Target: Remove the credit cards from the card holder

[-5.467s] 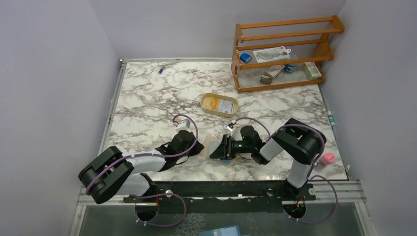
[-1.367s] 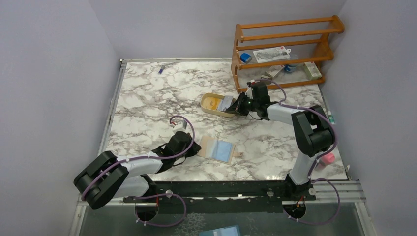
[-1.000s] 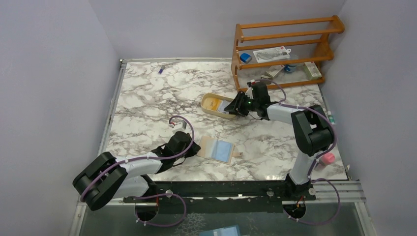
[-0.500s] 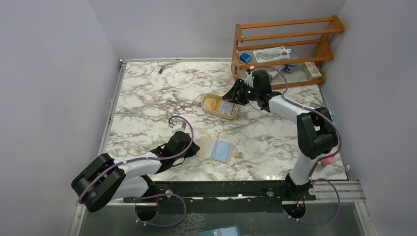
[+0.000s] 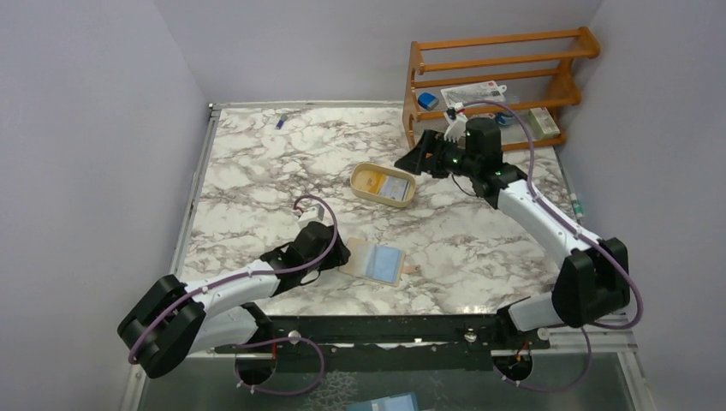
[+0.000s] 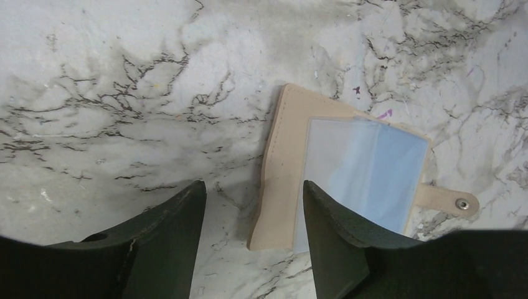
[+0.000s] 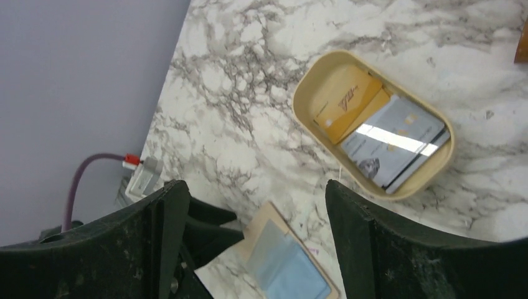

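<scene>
Room: back left open, far right crowded.
White grey-veined marble tabletop [image 5: 257,171] lies mostly bare across back left. Oval tan tray [image 5: 377,196] sits near orange slatted wooden rack [image 5: 416,94]; right gripper [image 5: 402,163] hangs between them, seemingly clear of both. Opened beige soft wallet [image 6: 286,168] lies just ahead of left gripper [image 6: 252,243].

White marble table [image 5: 257,171] veined grey-black; beige card holder [image 6: 283,168], pale blue inside; tan tray [image 7: 297,99] with yellow-orange and bluish-white credit cards [image 7: 392,140]

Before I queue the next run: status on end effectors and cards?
Left end effector open, at card holder edge. Right end effector open, raised near tray. Credit cards in tray; card holder lies open. Nothing blocking.
</scene>
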Controlling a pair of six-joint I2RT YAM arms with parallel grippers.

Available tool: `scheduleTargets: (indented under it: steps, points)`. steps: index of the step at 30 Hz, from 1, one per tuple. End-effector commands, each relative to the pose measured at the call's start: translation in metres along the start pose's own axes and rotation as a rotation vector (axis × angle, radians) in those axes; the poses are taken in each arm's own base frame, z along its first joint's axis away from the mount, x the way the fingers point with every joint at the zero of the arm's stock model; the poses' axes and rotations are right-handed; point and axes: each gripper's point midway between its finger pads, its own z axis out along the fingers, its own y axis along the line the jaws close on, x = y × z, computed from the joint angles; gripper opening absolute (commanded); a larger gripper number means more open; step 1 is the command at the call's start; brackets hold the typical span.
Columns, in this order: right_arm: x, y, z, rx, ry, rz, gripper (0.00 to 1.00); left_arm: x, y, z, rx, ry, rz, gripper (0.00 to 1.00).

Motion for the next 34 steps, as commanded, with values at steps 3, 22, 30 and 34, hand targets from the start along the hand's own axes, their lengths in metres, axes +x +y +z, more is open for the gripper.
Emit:
scheduleTargets:
  steps: [3,22,30,34]
  points:
    - [0.042,-0.005,-0.05,0.068,0.054,-0.009,0.86,-0.034,0.005,-0.012,-0.09,-0.037,0.112,0.64]
    - [0.097,-0.036,-0.099,0.212,0.044,-0.009,0.86,-0.167,-0.053,-0.074,0.114,-0.259,0.263,0.99]
    - [0.095,-0.034,-0.1,0.207,0.064,-0.045,0.82,-0.177,-0.05,-0.081,0.126,-0.268,0.263,0.99]
    - [0.087,-0.029,-0.105,0.2,0.013,-0.055,0.85,-0.178,-0.047,-0.083,0.121,-0.267,0.262,0.99]
